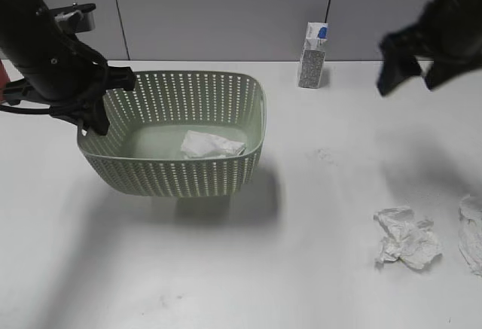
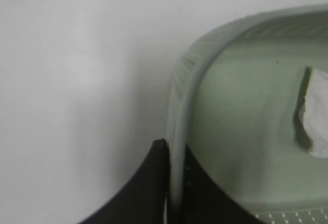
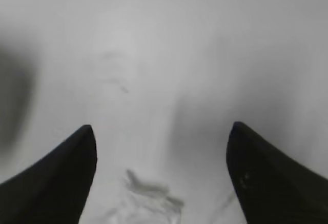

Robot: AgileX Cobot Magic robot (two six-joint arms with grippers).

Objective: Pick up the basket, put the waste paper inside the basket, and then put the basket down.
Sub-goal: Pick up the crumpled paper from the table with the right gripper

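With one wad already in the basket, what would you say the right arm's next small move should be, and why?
Probably lowering the right gripper toward the nearer wad. Its jaws are open and empty above the table, and another wad also lies there, while the left gripper is clamped on the basket rim, which holds one wad.

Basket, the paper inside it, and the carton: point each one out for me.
Basket (image 1: pixel 181 177): exterior view, on its perforated front wall.
Paper inside it (image 1: pixel 211 146): exterior view, middle of the wad on the basket's base.
Carton (image 1: pixel 312 67): exterior view, on its grey front below the blue top.
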